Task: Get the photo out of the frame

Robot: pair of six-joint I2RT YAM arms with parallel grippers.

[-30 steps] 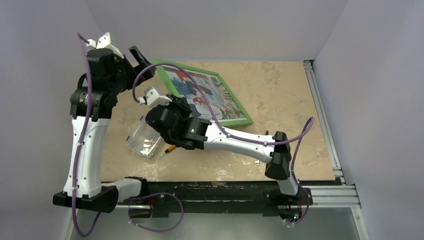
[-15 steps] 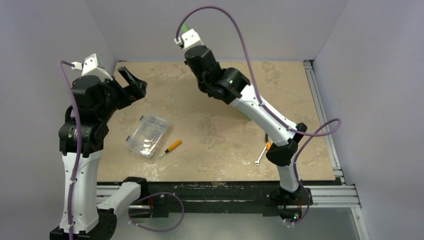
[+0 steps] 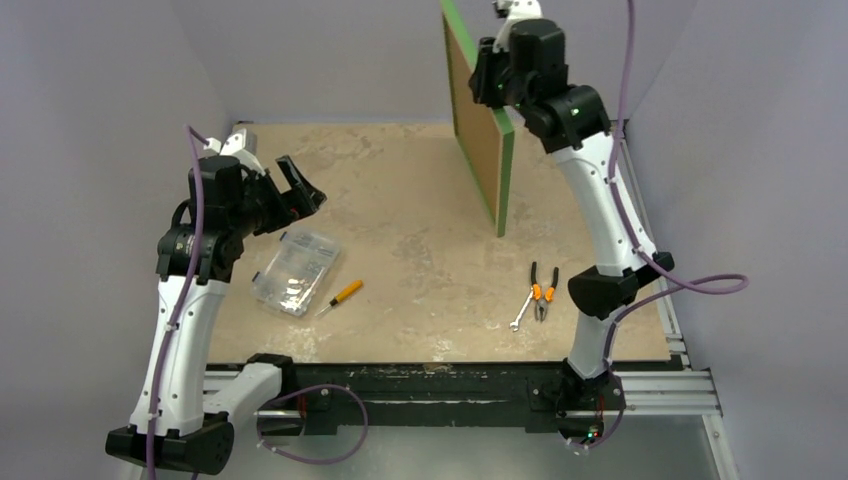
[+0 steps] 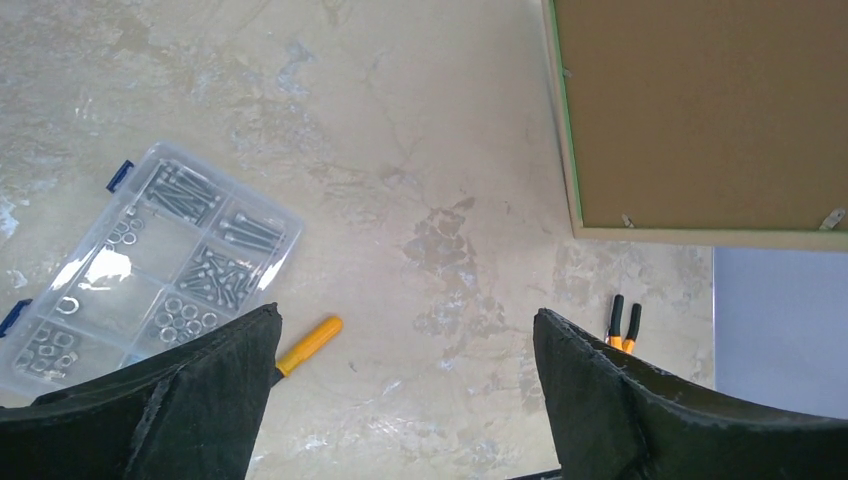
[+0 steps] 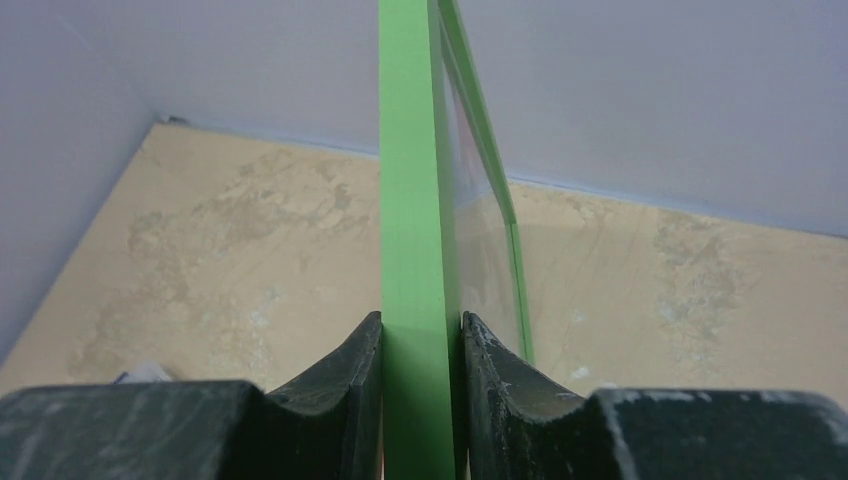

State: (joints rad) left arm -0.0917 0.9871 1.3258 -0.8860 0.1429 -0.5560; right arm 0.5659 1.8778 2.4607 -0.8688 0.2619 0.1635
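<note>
Count on inspection: two arms, one thin rectangular picture frame with a narrow bright green border, one clear plastic compartment box of screws and washers, one orange-handled screwdriver, one pair of orange-handled pliers, and one small silver wrench, the last four lying on the beige stone-patterned table. The frame is not flat on the table: it is held with its lower edge resting there, right of the middle towards the back, standing on edge with its plane upright. Its lower edge runs from front to back and its back is turned toward the left arm. Its top runs out of the overhead view, so the long axis cannot be fixed with certainty. Of the photo only a plain brown board back shows, seated within the green border; the printed face cannot be made out in any view. Two small metal tabs sit along the lower border of that back. The right gripper is clamped narrowly on the green edge of the frame, one finger on each face. The left gripper stands spread wide and holds nothing, poised above the table just beyond the plastic box, with its camera facing the brown back. Pliers and wrench lie just beside each other at the near right, and the screwdriver lies just right of the box.
</note>
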